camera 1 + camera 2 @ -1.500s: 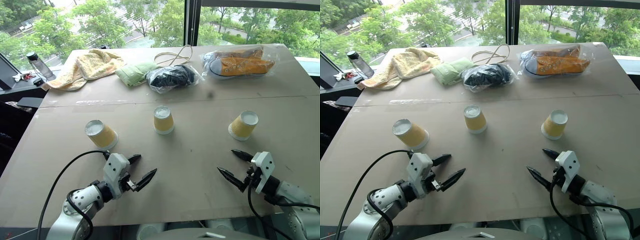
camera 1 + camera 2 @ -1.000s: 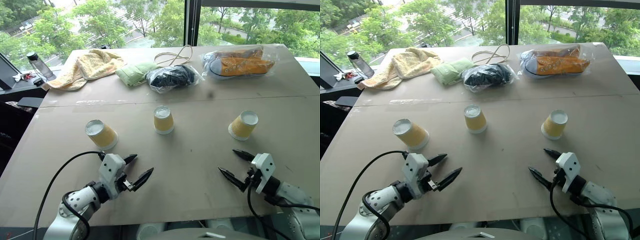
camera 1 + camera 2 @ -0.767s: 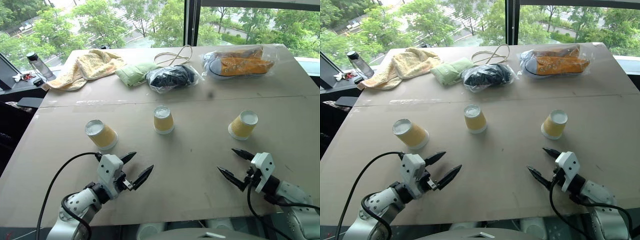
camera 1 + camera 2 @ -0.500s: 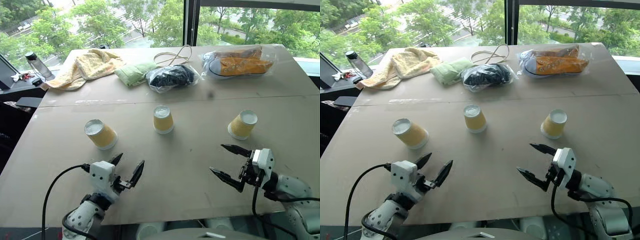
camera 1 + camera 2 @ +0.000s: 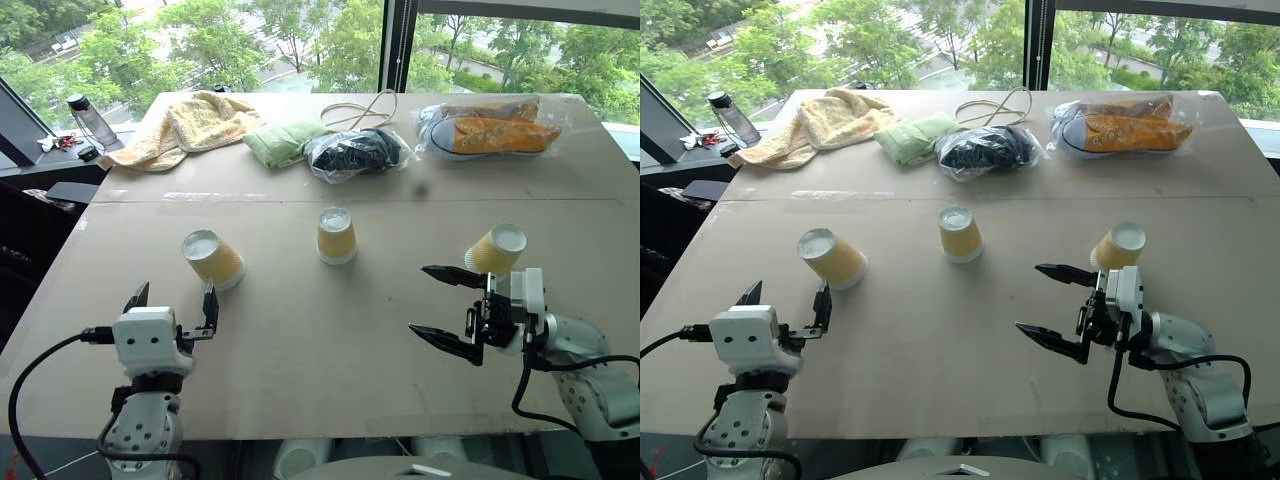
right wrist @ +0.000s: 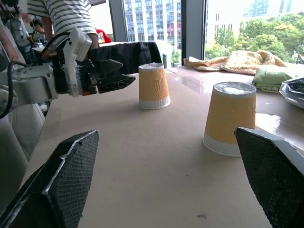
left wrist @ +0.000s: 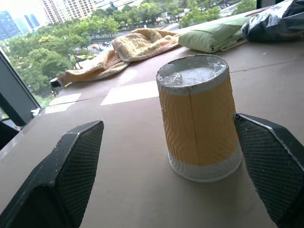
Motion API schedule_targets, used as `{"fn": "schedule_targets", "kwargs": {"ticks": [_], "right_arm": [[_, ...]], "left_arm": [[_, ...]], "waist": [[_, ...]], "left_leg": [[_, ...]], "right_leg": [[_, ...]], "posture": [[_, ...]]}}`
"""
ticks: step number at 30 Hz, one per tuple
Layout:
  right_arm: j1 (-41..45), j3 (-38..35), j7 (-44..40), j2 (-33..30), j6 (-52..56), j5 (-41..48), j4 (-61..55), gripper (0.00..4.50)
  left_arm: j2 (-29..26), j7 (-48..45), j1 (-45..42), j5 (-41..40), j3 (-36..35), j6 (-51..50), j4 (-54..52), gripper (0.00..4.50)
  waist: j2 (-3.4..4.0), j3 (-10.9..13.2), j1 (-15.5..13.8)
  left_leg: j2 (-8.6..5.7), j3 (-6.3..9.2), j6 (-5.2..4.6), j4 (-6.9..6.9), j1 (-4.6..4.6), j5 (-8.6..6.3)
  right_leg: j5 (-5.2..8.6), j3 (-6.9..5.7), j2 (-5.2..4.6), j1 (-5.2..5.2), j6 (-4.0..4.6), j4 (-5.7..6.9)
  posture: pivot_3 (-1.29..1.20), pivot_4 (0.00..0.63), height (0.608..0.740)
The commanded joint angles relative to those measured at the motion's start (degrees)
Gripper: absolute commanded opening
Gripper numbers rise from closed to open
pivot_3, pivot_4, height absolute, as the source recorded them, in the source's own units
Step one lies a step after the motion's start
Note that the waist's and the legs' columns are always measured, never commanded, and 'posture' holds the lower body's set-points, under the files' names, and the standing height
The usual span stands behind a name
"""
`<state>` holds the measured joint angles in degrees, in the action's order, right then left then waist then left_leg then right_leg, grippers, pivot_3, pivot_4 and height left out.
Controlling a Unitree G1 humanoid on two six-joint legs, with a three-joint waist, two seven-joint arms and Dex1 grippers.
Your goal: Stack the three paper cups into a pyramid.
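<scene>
Three yellow-orange paper cups stand upside down, apart, in a row across the table: the left cup (image 5: 213,258), the middle cup (image 5: 336,235) and the right cup (image 5: 495,250). My left gripper (image 5: 173,300) is open just in front of the left cup, pointing at it; in the left wrist view that cup (image 7: 199,116) stands between the wide-spread fingers (image 7: 71,175) and a little beyond them. My right gripper (image 5: 420,299) is open and empty, pointing left, with the right cup just behind it. The right wrist view looks across the middle cup (image 6: 229,118) toward the left cup (image 6: 153,86).
Along the table's far side lie a yellow towel (image 5: 190,125), a green cloth (image 5: 285,142), a black bagged bundle (image 5: 355,153), a cord (image 5: 365,108) and bagged orange shoes (image 5: 495,128). A bottle (image 5: 88,118) stands off the far left corner. A person in a striped shirt (image 6: 61,14) is beyond the table's left side.
My left gripper has swung out to the left and turned to face the left cup. My right gripper has risen and turned to point left. The cups have stayed in place.
</scene>
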<state>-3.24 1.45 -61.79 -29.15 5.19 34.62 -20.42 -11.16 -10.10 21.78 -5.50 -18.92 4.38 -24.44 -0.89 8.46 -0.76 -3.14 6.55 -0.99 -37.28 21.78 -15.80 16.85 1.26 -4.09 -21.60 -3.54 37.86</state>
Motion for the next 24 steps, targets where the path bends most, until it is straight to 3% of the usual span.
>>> {"fn": "schedule_targets", "kwargs": {"ticks": [1, 13, 24], "right_arm": [[0.61, 0.17, 0.17, 0.49, -0.14, 0.49, -1.23, 4.50], [-0.57, 1.30, 2.27, 2.55, -0.95, -0.15, -3.25, 4.50], [0.36, 1.52, 3.37, 3.55, -1.52, -0.63, -2.82, 4.50]], "left_arm": [[-1.08, -1.36, -2.48, -2.89, -0.83, 0.77, 1.84, 4.47], [-0.97, -0.96, -13.79, -8.61, -0.55, -5.26, 5.88, 4.47], [-1.37, 0.70, -15.83, -7.70, -0.01, -7.20, 7.22, 4.47]], "waist": [[0.00, 0.00, 0.13], [-0.01, 0.00, 0.02], [-0.01, 0.00, 0.04]], "left_leg": [[0.00, -0.02, 0.01, 0.00, 0.00, 0.00], [-0.01, 0.04, 0.04, -0.01, -0.03, 0.02], [-0.01, 0.05, 0.26, -0.02, -0.03, 0.15]], "right_leg": [[0.00, -0.01, 0.01, -0.01, 0.00, 0.01], [-0.03, -0.01, 0.01, -0.01, -0.02, 0.09], [-0.04, 0.01, 0.02, -0.01, -0.04, 0.09]], "posture": [[0.00, 0.150, 0.740], [0.00, 0.150, 0.740], [0.00, 0.150, 0.740]]}}
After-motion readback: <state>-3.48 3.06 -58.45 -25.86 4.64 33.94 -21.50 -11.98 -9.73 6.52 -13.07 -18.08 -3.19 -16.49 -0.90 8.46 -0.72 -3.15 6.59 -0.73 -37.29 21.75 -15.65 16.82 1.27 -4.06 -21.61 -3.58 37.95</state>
